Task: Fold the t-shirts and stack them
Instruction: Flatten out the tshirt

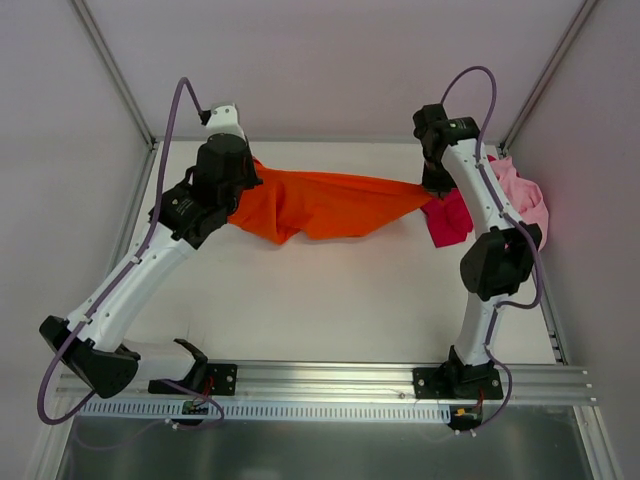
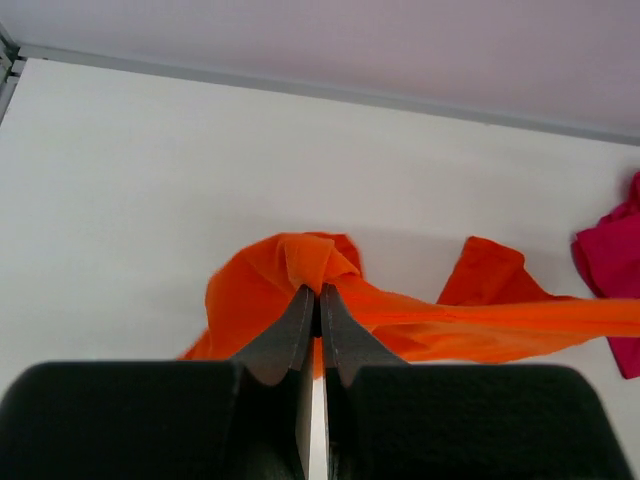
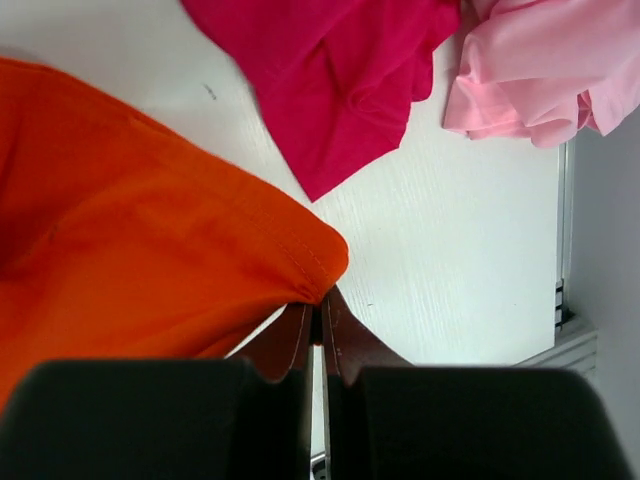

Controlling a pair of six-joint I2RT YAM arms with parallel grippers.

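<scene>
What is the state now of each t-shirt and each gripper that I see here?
orange t-shirt: unfolded, stretched between the two grippers.
red t-shirt: crumpled, not held.
pink t-shirt: crumpled, not held.
left gripper: shut on the orange t-shirt.
right gripper: shut on the orange t-shirt.

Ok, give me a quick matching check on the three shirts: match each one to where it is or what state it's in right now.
Things:
1. orange shirt
2. red shirt
3. pink shirt

States:
A. crumpled, farthest to the right
B. pinched at opposite ends by the left tool and the right tool
C. crumpled between the other two shirts

Pairs: 1-B, 2-C, 3-A
</scene>
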